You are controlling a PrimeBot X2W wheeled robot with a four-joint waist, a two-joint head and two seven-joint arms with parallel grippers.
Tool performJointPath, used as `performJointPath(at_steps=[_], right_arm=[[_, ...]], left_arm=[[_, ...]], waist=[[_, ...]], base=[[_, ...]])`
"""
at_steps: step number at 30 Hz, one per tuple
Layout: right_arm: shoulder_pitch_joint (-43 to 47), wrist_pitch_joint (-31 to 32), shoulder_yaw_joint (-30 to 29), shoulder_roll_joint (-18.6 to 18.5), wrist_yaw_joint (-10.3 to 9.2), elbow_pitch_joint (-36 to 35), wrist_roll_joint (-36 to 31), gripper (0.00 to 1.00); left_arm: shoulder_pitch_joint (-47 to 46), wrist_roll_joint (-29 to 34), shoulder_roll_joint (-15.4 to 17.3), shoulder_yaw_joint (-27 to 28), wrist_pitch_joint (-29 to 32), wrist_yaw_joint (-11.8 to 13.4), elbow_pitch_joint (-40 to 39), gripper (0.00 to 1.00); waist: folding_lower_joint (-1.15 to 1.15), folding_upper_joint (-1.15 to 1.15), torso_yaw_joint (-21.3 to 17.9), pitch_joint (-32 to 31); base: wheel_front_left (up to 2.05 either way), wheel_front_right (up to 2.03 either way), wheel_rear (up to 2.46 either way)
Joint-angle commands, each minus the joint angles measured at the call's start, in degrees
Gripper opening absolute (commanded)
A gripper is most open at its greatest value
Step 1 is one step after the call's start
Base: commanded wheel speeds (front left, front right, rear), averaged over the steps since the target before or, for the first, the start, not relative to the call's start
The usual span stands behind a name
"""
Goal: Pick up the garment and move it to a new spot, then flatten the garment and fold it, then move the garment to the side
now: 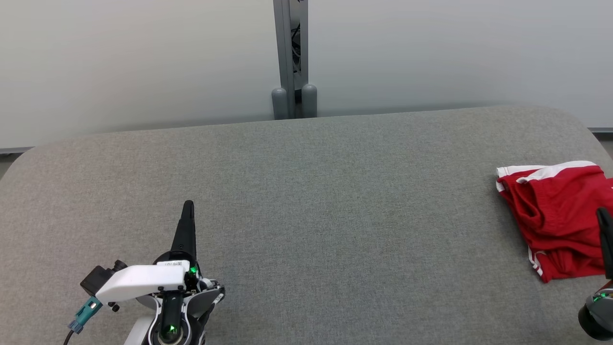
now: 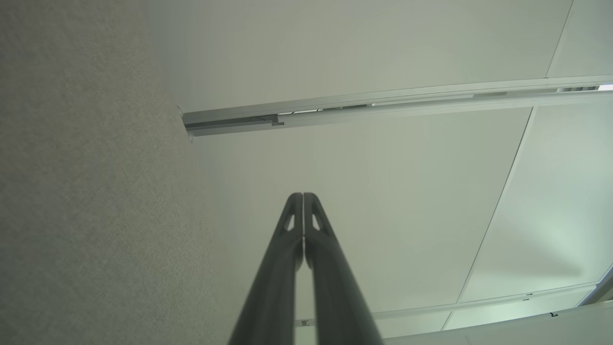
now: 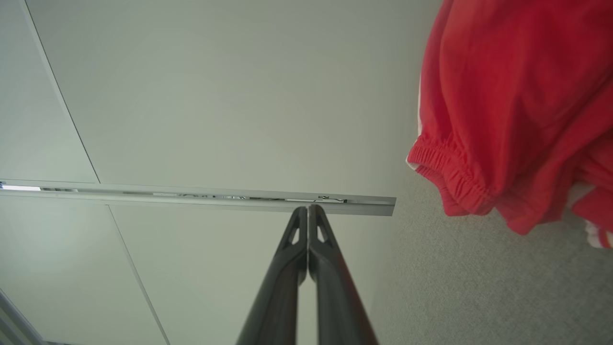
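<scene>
Lying loosely folded at the right end of the grey tabletop point(image 1: 306, 215), close to its right edge: red garment point(image 1: 555, 215) with white trim along the far side and at the near corner. Folded, though not neatly.

Hovering at the near left, well apart from the garment: left end effector point(image 1: 188, 207), fingers pressed together, pointing toward the far side, gripping nothing. Seen from the left wrist, tips touching along their length, with tabletop to one side and pale wall point(image 1: 134, 62) beyond.

Reaching in at the near right of the head view: right end effector point(image 1: 604, 214), one dark finger overlapping the garment's right part. Contact with the cloth impossible to tell there. From the right wrist, fingers closed tight on nothing, garment off to one side and apart from the tips, its gathered elastic edge sagging onto the tabletop.

Standing behind the far edge: grey post point(image 1: 290, 57) splitting the wall, two rounded feet at its base.
</scene>
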Motion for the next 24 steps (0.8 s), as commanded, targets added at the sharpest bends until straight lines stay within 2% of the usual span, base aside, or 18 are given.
performJointPath(at_steps=[1, 24], right_arm=[[-0.5, 0.2, 0.0, -0.4, 0.04, 0.1, 0.2, 0.0], [-0.5, 0.2, 0.0, -0.4, 0.04, 0.1, 0.2, 0.0]], left_arm=[[-0.5, 0.0, 0.1, 0.1, 0.0, -0.2, -0.1, 0.0], [-0.5, 0.0, 0.1, 0.1, 0.0, -0.2, -0.1, 0.0]], waist=[[0.0, 0.0, 0.0, 0.0], [0.0, 0.0, 0.0, 0.0]], base=[[0.0, 0.0, 0.0], [0.0, 0.0, 0.0]])
